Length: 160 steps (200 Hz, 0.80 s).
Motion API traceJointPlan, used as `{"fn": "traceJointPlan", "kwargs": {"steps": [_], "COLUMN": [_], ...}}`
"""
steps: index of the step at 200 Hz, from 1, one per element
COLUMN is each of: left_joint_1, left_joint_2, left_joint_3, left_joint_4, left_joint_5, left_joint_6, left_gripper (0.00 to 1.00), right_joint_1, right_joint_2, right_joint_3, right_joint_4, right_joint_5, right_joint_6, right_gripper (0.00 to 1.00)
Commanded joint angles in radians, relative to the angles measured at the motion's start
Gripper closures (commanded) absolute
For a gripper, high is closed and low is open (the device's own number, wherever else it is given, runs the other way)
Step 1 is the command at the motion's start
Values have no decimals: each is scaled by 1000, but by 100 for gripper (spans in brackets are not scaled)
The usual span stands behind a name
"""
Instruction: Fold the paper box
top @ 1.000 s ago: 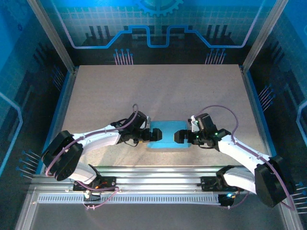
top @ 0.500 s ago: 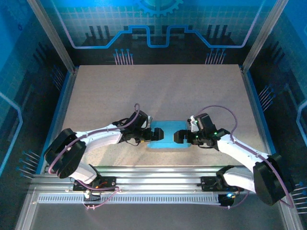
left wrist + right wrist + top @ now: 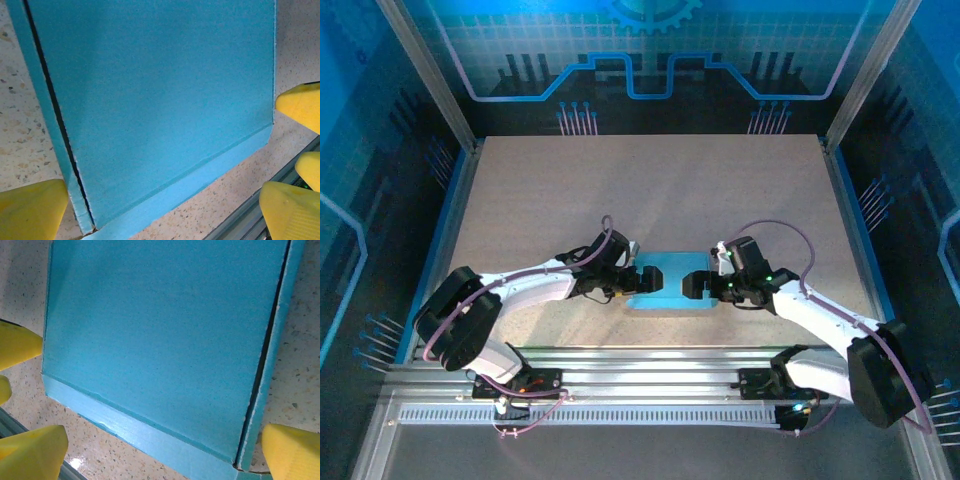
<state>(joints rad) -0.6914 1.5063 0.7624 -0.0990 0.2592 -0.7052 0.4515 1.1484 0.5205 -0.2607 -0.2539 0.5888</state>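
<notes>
On speckled table (image 3: 640, 190), paper box (image 3: 668, 282), left gripper (image 3: 644, 281), right gripper (image 3: 693, 285) flanking, fingers (image 3: 30, 210) spread.

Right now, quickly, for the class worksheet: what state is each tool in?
Left tool: open, at the paper box, holding nothing.
Right tool: open, at the box's other end, holding nothing.

- Top external: fixed, high above the near edge, facing down and forward; the whole tabletop (image 3: 640, 180) is in frame.
- Left wrist: very close, facing down on the paper box (image 3: 160, 100).
- Right wrist: equally close; all views share the paper box.
</notes>
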Motion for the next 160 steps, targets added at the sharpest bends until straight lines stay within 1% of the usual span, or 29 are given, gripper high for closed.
{"fn": "traceJointPlan", "kwargs": {"steps": [1, 15, 54, 125, 160], "left_joint_1": [-6, -7, -5, -6, -6], "left_joint_2": [0, 3, 22, 4, 3], "left_joint_3": [18, 24, 34, 25, 19], "left_joint_4": [-5, -10, -12, -8, 10], "left_joint_5": [-10, -13, -11, -24, -12], "left_joint_6": [12, 17, 20, 25, 17], "left_gripper": [1, 1, 1, 1, 1], "right_joint_1": [8, 7, 10, 12, 12], "right_joint_2": [2, 7, 24, 33, 27], "right_joint_3": [-13, -7, -14, -24, -35], "right_joint_4": [-18, -32, 1, 34, 54], "right_joint_5": [27, 34, 5, -15, -26], "right_joint_6": [18, 17, 19, 17, 19], "right_gripper": [0, 0, 0, 0, 0]}}
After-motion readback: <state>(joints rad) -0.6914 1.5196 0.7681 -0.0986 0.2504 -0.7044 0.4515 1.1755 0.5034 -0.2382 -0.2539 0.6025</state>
